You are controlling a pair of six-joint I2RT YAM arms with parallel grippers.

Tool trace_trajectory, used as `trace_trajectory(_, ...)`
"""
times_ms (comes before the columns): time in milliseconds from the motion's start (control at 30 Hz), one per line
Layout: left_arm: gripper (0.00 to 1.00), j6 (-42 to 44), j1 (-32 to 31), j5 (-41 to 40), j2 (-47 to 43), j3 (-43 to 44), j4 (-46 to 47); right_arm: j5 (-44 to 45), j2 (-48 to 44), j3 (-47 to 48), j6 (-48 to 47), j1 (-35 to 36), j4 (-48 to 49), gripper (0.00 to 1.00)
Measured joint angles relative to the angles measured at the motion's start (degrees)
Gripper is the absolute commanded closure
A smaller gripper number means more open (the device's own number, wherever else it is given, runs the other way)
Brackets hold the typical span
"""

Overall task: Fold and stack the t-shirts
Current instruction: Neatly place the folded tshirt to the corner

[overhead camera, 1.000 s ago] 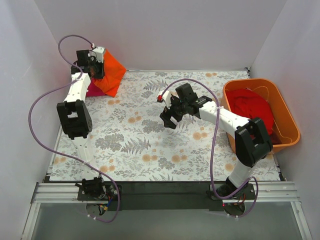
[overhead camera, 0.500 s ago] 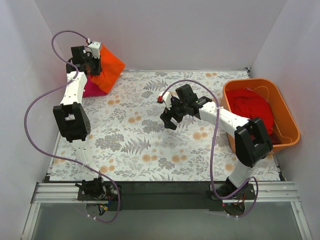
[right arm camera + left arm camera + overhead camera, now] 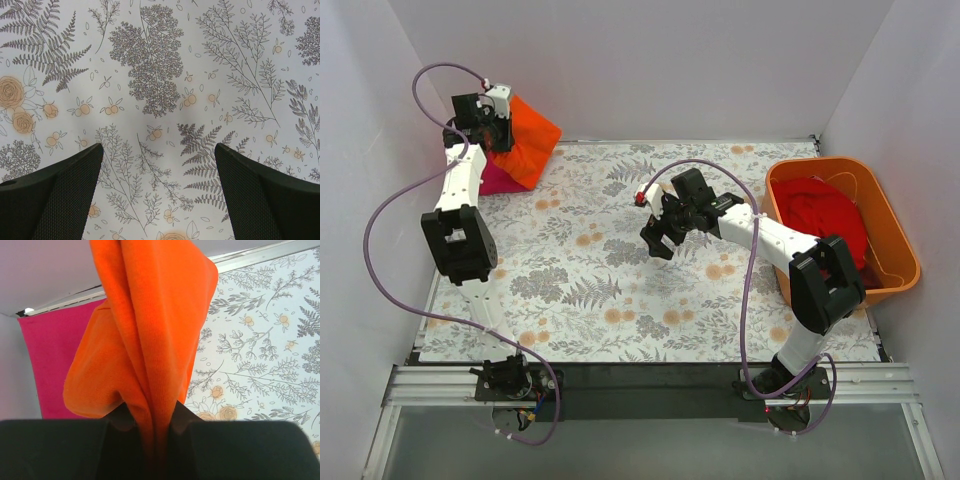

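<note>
My left gripper [image 3: 496, 122] is shut on the bright orange t-shirt [image 3: 526, 140] and holds it hanging at the far left corner. In the left wrist view the orange t-shirt [image 3: 145, 330] is pinched between the jaws of that gripper [image 3: 155, 432]. The magenta-pink t-shirt [image 3: 496, 179] lies flat on the table under it, also in the left wrist view [image 3: 50, 360]. The deeper red t-shirt [image 3: 825, 220] lies bunched in the orange tub [image 3: 895, 235] at the right. My right gripper [image 3: 658, 238] is open and empty above the table's middle, with only the floral cloth under it [image 3: 157, 192].
A floral tablecloth [image 3: 620, 290] covers the table. White walls enclose the back and both sides. The tub stands against the right wall. Purple cables loop from both arms.
My left gripper has moved further left and back towards the corner, carrying the orange t-shirt over the pink one. The right arm has not moved.
</note>
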Motion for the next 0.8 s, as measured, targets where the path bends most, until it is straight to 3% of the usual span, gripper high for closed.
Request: trace_trajectory(800, 1.00, 1.79, 4.13, -1.38, 8.87, 4.83, 0.63, 0.24, 2.03, 1.75, 0.00, 0.00, -1.38, 0.02)
